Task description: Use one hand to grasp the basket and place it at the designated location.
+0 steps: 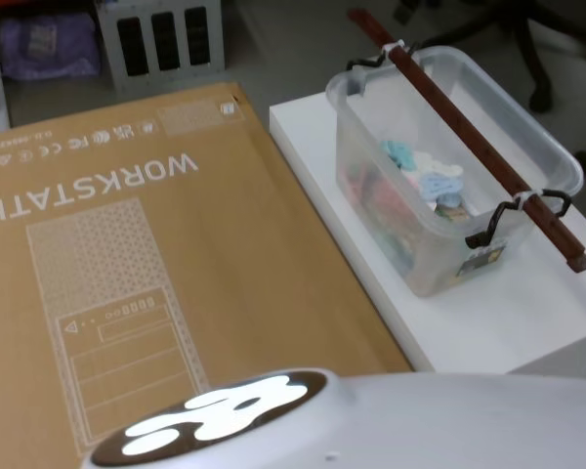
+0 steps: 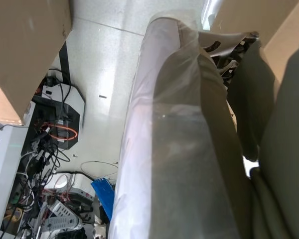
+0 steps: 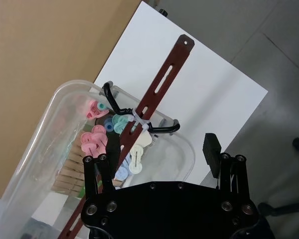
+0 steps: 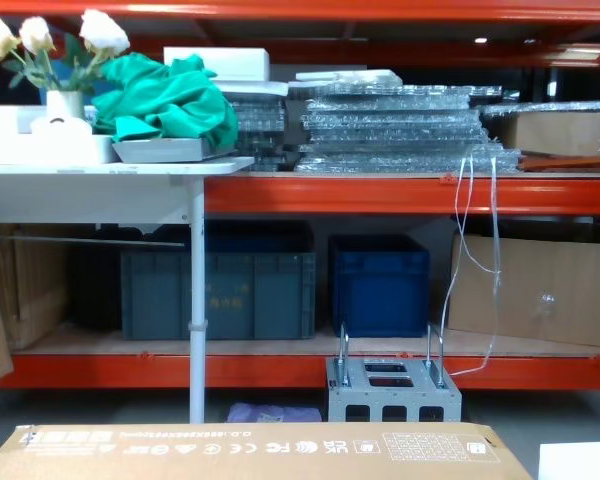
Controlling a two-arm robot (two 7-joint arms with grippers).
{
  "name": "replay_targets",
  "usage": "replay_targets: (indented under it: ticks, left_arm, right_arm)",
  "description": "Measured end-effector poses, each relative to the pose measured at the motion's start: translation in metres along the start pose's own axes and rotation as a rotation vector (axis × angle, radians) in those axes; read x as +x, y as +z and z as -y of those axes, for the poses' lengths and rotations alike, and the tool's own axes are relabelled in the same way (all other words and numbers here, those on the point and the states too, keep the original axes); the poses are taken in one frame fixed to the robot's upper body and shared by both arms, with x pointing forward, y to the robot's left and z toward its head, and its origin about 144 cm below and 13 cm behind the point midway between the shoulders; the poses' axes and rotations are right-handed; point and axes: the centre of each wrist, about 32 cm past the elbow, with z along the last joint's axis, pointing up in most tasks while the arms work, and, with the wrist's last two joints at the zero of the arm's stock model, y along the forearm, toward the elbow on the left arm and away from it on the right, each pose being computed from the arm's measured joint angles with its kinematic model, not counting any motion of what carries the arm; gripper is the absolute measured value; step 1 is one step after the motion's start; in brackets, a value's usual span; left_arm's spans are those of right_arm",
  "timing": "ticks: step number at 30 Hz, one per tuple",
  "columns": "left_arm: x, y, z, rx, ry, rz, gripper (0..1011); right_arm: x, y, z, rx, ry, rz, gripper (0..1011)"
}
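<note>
The basket (image 1: 371,147) is a clear plastic tub standing on a white platform (image 1: 527,322) at my right. A reddish-brown wooden bar handle (image 1: 459,122) is zip-tied across its rim, and colourful clothespins (image 1: 430,186) lie inside. In the right wrist view my right gripper (image 3: 153,152) hovers open above the basket (image 3: 45,129). One black finger (image 3: 97,172) is right by the handle (image 3: 162,74) and the other finger is out past the tub's rim, with nothing held. My left arm hangs low at my side, its camera facing the floor.
A large cardboard box (image 1: 156,274) printed WORKSTATION lies to the left of the platform. Beyond it a small grey metal box (image 4: 392,385) stands on the floor before shelves with dark blue crates (image 4: 378,285). Cables and power strips (image 2: 50,149) clutter the floor at my left.
</note>
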Motion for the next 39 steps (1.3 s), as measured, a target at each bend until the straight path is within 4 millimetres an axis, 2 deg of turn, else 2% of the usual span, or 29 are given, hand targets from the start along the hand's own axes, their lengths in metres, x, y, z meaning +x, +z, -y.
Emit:
replay_targets:
  ticks: [11, 13, 21, 31, 39]
  left_arm:
    - [0.000, 0.000, 0.000, -0.001, 0.000, 0.000, 0]
    - [0.000, 0.000, 0.000, -0.001, 0.000, 0.001, 0]
    - [0.000, 0.000, 0.000, 0.000, 0.000, 0.001, 0]
    - [0.000, 0.000, 0.000, 0.000, 0.000, 0.001, 0]
    - [0.000, 0.000, 0.000, -0.001, 0.000, 0.001, 0]
  right_arm:
    - [-0.002, 0.001, 0.000, -0.001, 0.001, -0.011, 1000]
    - [0.007, 0.015, -0.002, 0.028, 0.006, -0.052, 1000]
    - [0.019, 0.044, 0.006, 0.043, 0.027, -0.098, 1000]
    - [0.025, 0.074, 0.016, 0.002, 0.088, -0.168, 1000]
    - [0.028, 0.089, 0.017, -0.049, 0.137, -0.257, 1000]
